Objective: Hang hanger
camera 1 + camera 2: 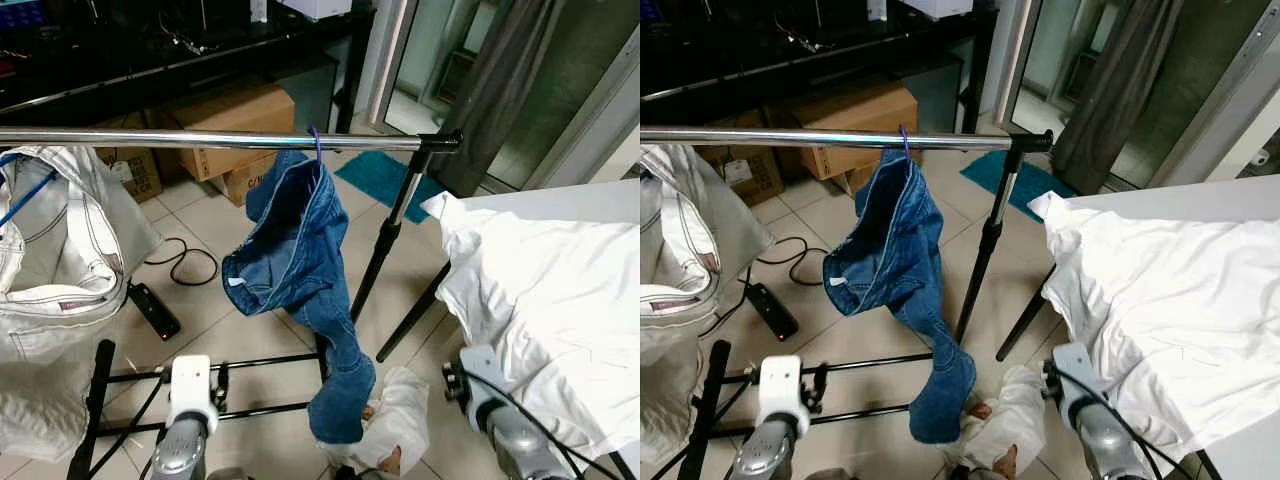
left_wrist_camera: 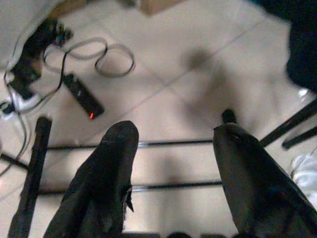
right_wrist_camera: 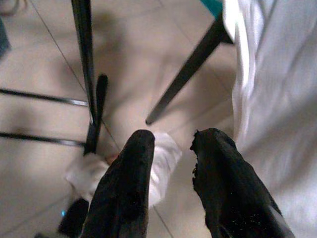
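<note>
Step in hand: the blue hanger already hooks over the chrome rail, carrying the jeans; judged, the hanging looks done or nearly so.
Left claw: low over the tiled floor, fingers wide apart, holding nothing.
Right claw: low beside the white sheet, fingers parted, empty.
Next move: probably fetching another garment, or backing off without brushing the jeans.
Count: one rail, one pair of jeans, a second, pale garment hanging at the robot's left, three cardboard boxes, one power strip.
</note>
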